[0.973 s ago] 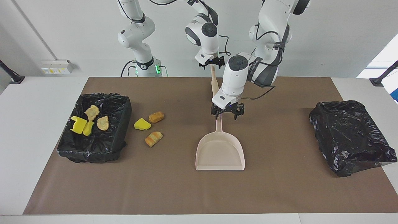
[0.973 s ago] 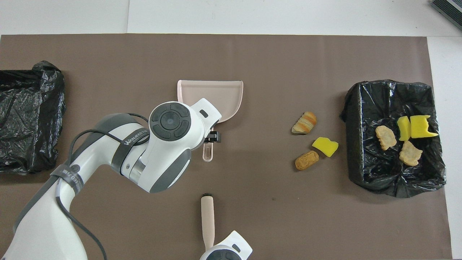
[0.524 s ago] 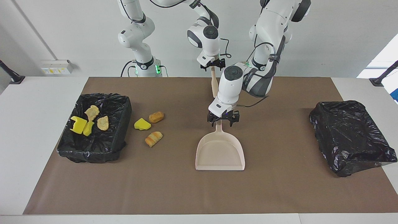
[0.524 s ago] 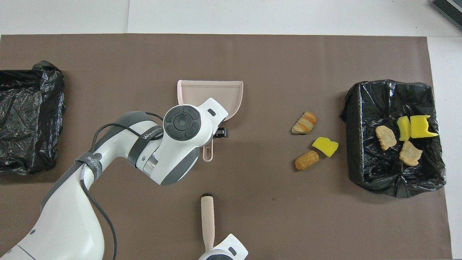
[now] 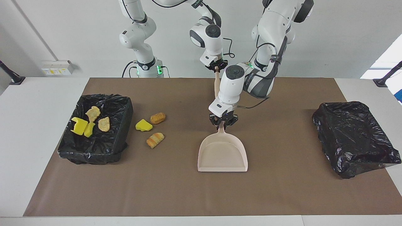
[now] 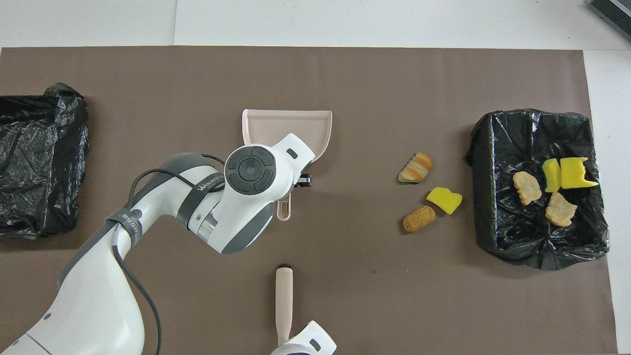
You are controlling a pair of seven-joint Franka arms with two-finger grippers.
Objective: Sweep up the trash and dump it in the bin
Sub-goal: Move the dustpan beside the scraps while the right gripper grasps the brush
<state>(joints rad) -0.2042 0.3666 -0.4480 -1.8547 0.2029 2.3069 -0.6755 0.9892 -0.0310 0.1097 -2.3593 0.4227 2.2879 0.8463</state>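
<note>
Three pieces of trash lie on the brown mat beside the bin (image 5: 94, 153): a yellow chunk (image 5: 143, 125) (image 6: 444, 199), a brown lump (image 5: 157, 118) (image 6: 419, 218) and a striped lump (image 5: 155, 140) (image 6: 415, 167). Several more pieces lie inside the bin (image 6: 537, 246). A beige dustpan (image 5: 222, 153) (image 6: 286, 125) sits flat mid-mat. My left gripper (image 5: 222, 123) is shut on its handle. My right gripper (image 5: 216, 67) is shut on the upper end of the beige brush (image 5: 216, 86) (image 6: 284, 305), which is nearer to the robots than the dustpan.
A second box lined with a black bag (image 5: 355, 138) (image 6: 34, 158) stands at the left arm's end of the table. The brown mat (image 5: 282, 194) covers most of the white table.
Both grippers were open a second ago. The left one came down and closed on the dustpan handle; the right one dropped slightly and closed on the brush handle. Trash and dustpan have not moved.
</note>
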